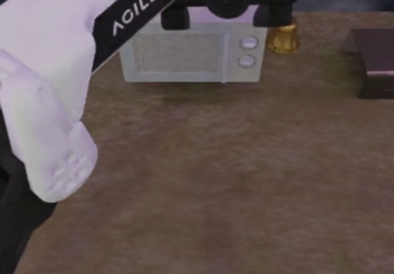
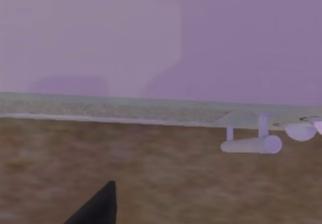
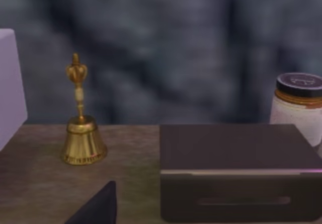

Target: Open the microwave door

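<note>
Brown mottled surface (image 1: 234, 181) carries the microwave (image 1: 194, 55) at its far edge, left of centre, front facing the camera; its door (image 1: 175, 53) is flush and closed, the handle (image 1: 224, 55) standing vertical at the door's right edge beside two knobs (image 1: 248, 51), so the pull likely has to start there. Left arm reaches over the microwave top with its gripper (image 1: 225, 8) spread wide, one finger either side of the handle line, judged staged to descend. Right gripper (image 3: 98, 206) is parked by a dark box (image 3: 236, 168) and bell (image 3: 81, 118); cannot tell its state.
</note>
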Robot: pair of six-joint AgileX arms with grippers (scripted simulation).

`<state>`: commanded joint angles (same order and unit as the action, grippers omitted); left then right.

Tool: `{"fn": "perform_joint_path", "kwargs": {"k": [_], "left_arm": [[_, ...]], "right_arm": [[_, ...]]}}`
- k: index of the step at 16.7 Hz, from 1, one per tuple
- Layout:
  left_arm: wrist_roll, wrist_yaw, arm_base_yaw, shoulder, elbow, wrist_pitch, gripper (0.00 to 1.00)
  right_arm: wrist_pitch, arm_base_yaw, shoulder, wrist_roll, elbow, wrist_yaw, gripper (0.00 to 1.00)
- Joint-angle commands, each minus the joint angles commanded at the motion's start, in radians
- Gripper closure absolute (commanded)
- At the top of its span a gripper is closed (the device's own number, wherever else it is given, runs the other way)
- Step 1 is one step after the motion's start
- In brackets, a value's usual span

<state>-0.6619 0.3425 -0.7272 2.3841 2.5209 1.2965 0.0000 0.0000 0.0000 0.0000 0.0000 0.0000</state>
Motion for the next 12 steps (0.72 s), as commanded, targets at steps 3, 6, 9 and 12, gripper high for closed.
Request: {"fn": "perform_joint_path", "kwargs": {"k": [3,6,9,12], "left_arm": [[0.002,-0.002,0.005,0.002,-0.005,-0.005,0.00],[0.019,-0.008,0.018,0.026,-0.039,-0.071,0.00],[0.040,-0.018,0.041,0.065,-0.092,-0.172,0.00],[0.053,-0.023,0.054,0.089,-0.123,-0.229,0.00]], "right_arm": [[0.000,0.000,0.000,0.000,0.000,0.000,0.00],[0.000,0.000,0.000,0.000,0.000,0.000,0.00],[0.000,0.000,0.000,0.000,0.000,0.000,0.00],[0.000,0.000,0.000,0.000,0.000,0.000,0.00]]}}
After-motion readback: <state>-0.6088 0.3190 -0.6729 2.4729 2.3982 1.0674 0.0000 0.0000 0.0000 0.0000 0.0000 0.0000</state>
